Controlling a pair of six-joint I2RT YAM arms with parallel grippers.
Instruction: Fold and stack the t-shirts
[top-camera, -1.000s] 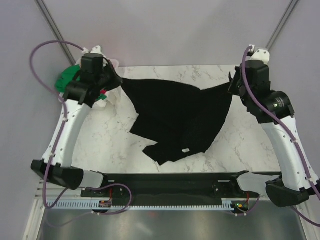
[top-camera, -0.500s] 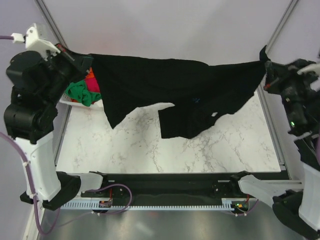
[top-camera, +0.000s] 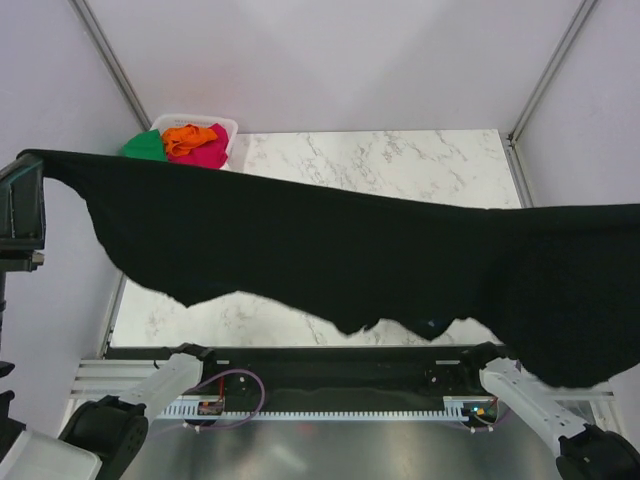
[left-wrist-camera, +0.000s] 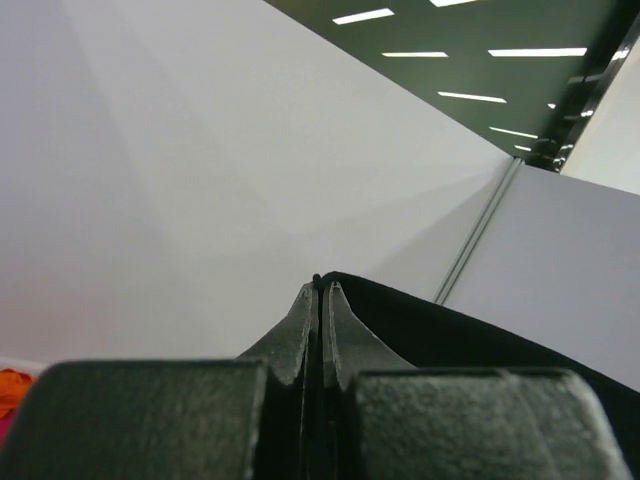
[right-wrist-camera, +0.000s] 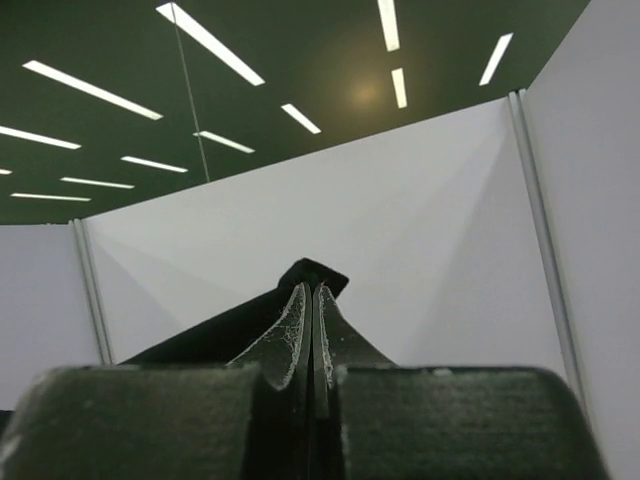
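The large black t-shirt (top-camera: 330, 255) hangs stretched across the whole top view, high above the table and close to the camera. My left gripper (left-wrist-camera: 322, 288) is shut on one of its edges; the cloth (left-wrist-camera: 470, 335) runs off to the right of the jaws. My right gripper (right-wrist-camera: 311, 288) is shut on another edge, with a black corner (right-wrist-camera: 312, 270) poking above the tips. In the top view the left gripper (top-camera: 22, 160) sits at the far left edge; the right one is out of frame. Green (top-camera: 143, 147), orange (top-camera: 190, 135) and pink-red (top-camera: 210, 153) tees lie in the basket.
The white slotted basket (top-camera: 228, 127) stands at the table's back left corner. The marble table (top-camera: 400, 165) shows behind the shirt. Grey booth walls and metal posts (top-camera: 545, 65) ring the table. The arm bases (top-camera: 520, 395) sit at the near edge.
Both arms have lifted and spread further, raising the black shirt from just above the table to near the camera. It now hangs taut and fills the view.
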